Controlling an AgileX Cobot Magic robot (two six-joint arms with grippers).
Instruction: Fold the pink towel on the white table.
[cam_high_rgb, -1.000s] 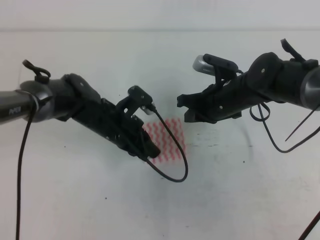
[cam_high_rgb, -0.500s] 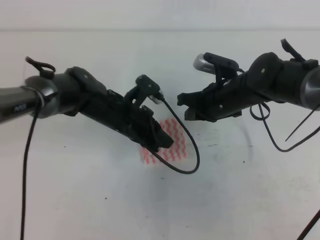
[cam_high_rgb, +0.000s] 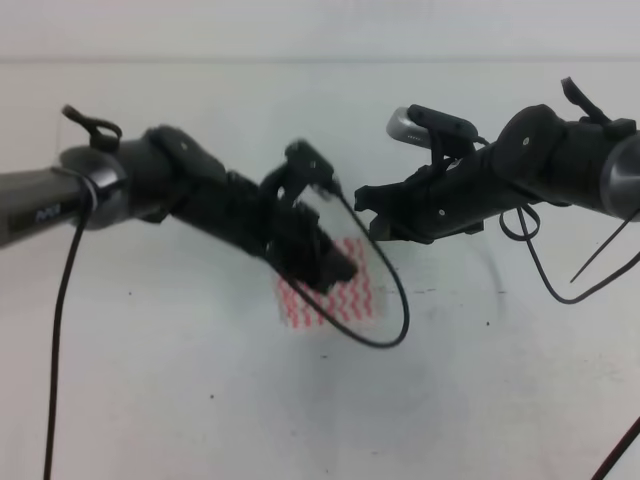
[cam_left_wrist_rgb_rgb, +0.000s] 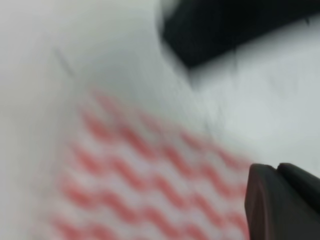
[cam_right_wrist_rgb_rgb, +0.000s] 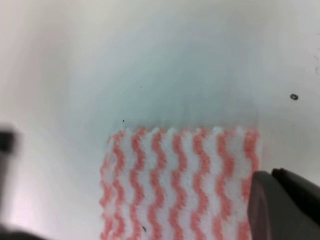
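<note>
your left gripper (cam_high_rgb: 338, 268) hovers blurred over the pink towel (cam_high_rgb: 330, 300), jaw state unreadable; pinch one edge cleanly, fold square.

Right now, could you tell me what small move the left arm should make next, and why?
Probably move the left gripper to the towel's far right corner. It hangs blurred over the towel, which lies flat on the table, while the right gripper waits beside it, not touching.
</note>
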